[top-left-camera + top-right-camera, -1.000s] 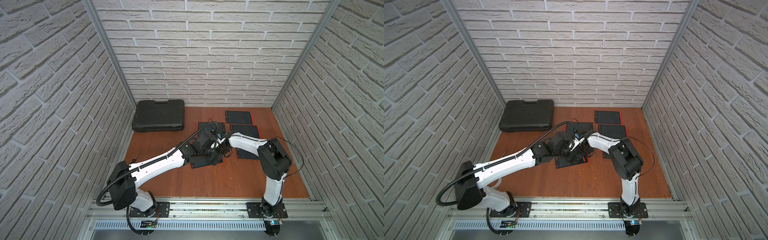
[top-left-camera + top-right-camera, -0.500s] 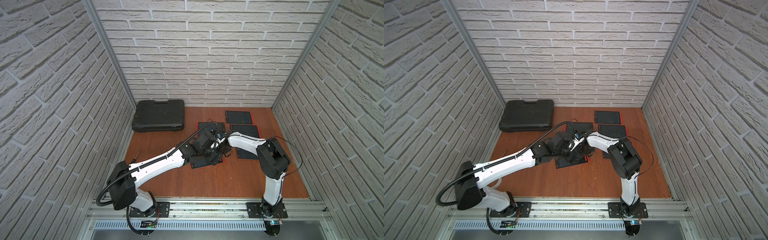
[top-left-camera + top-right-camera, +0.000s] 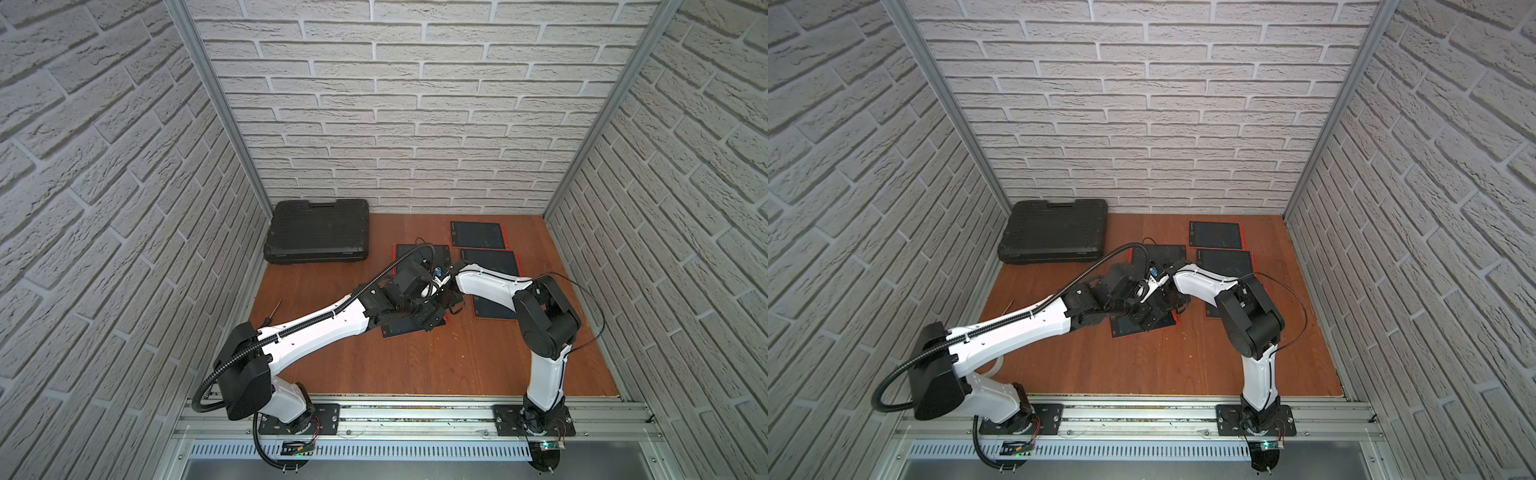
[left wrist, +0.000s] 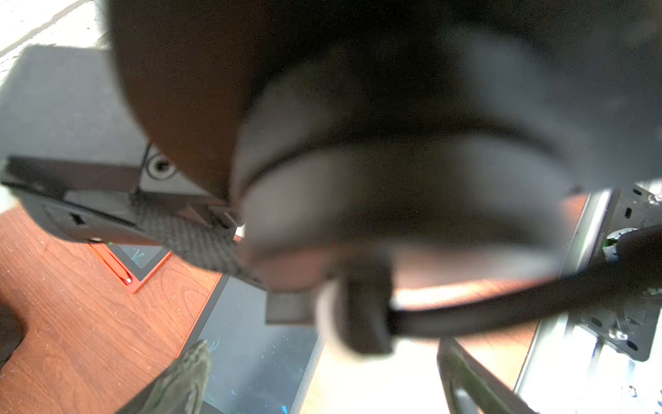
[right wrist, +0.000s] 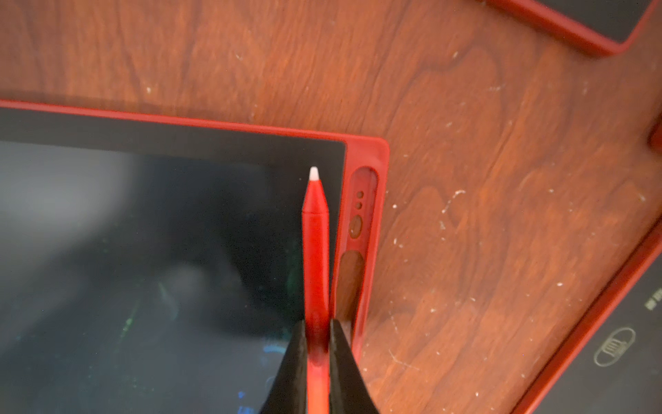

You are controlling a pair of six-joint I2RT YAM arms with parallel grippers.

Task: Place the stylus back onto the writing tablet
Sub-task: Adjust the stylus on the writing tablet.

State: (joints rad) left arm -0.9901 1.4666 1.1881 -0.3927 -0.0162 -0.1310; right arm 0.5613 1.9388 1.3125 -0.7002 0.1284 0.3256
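Though top views hide it, the right gripper (image 5: pixel 317 324) pinches the stylus (image 5: pixel 315 251).

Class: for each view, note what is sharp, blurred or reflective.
Left wrist view: a large dark mass near the lens is out of focus, the brown wooden tabletop sharper. Right wrist view: the red white-tipped stylus is crisp; a pale reflection smears the red-framed writing tablet. Both top views: sharp, evenly lit.

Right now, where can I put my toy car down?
Widest bare brown wooden tabletop: between the skewed red-framed writing tablet and the silver metal rail. Smaller patch: between the black plastic case and the white left arm. Crowded: the middle, where both arms meet over tablets.
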